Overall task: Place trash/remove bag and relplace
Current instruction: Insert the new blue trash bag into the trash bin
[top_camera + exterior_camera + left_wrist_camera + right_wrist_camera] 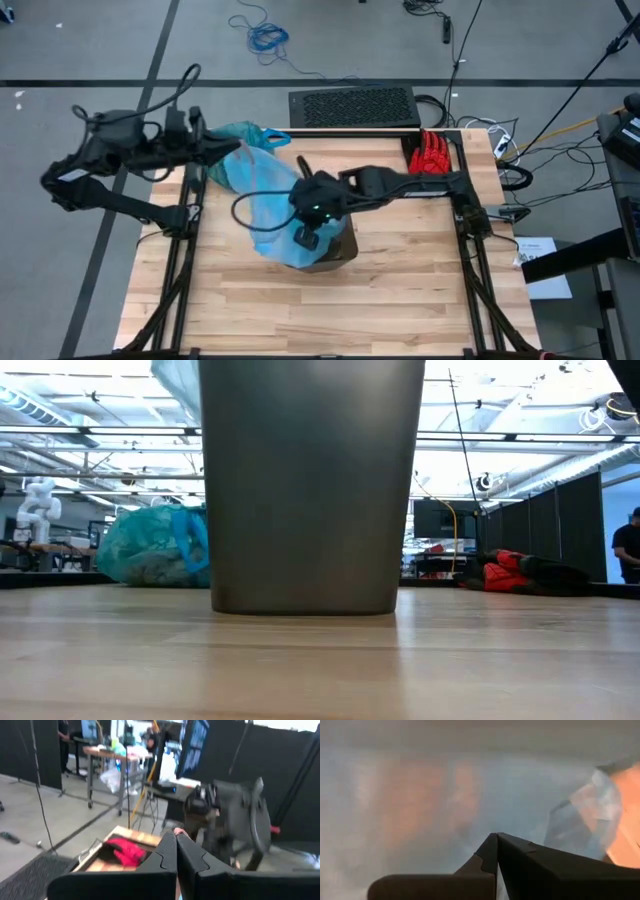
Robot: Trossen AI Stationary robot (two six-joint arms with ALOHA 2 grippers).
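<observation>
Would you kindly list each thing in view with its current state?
Teal bag: full, off the bin, resting at the table's far left edge.
Sky-blue bag: draped over the bin.
Bin: upright.
Red glove: lying flat.
Left gripper: shut.
Right gripper: shut, inside the sky-blue bag.

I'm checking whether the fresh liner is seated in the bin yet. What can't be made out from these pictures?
- Bin inside: low view shows only its wall, rim cut off by the top edge.
- Bin in the high view: right gripper and the sky-blue bag cover it.
- Right wrist view: blurred plastic fills it.
- Teal bag contents: too hazy.
</observation>
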